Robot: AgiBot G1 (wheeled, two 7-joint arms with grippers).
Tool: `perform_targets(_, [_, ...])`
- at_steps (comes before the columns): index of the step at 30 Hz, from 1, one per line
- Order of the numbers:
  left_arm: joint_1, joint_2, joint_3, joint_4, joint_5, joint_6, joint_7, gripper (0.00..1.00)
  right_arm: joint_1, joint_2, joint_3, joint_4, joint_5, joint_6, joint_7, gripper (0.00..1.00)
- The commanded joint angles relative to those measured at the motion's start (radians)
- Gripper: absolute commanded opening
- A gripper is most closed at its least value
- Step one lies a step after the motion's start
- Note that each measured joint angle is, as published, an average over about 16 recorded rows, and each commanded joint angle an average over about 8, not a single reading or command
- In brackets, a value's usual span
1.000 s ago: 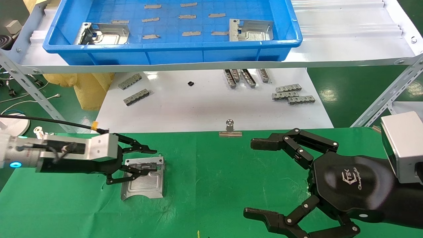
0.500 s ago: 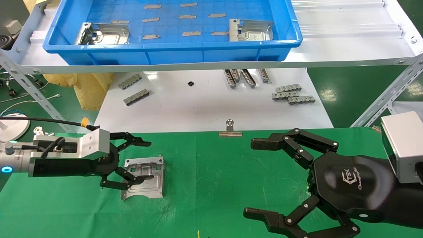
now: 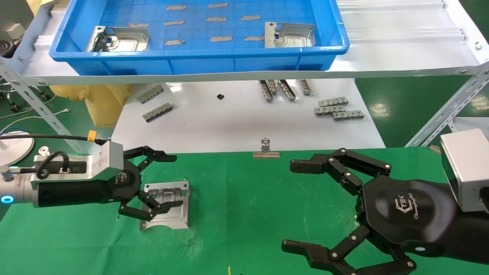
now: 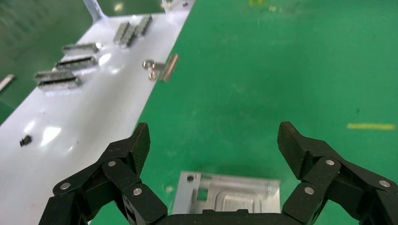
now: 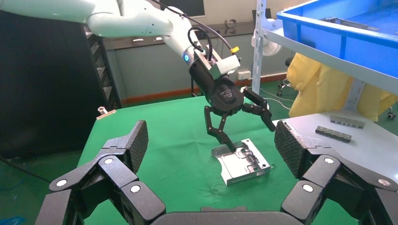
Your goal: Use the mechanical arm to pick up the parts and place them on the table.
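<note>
Left gripper [image 3: 162, 183] hangs with fingers spread wide and empty, just above the near-left edge of one part [image 3: 168, 206], a roughly square silver stamped plate with embossed channels, small square holes and a bent-up far edge, lying flat on the green table [image 3: 244, 214]. At 12 o'clock from it, the blue bin [image 3: 198, 57] on the shelf holds two more plates, one at its left end [image 3: 118, 38] and one at its right end [image 3: 290, 35], giving three in all. Right gripper [image 3: 301, 206] is parked at 3 o'clock over the cloth, likewise spread and empty.
</note>
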Motion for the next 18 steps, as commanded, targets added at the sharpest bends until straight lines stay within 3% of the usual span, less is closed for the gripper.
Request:
perform_targets(1, [0.021, -0.013, -0.019, -0.042, -0.013, -0.003, -0.029, 1.00, 0.000, 0.000, 0.000, 0.000, 0.000, 0.000, 0.000, 1.00])
perform_targets(18, [0.202, -0.122, -0.181, -0.404, -0.128, -0.033, -0.279, 1.00, 0.000, 0.000, 0.000, 0.000, 0.000, 0.000, 0.000, 1.00])
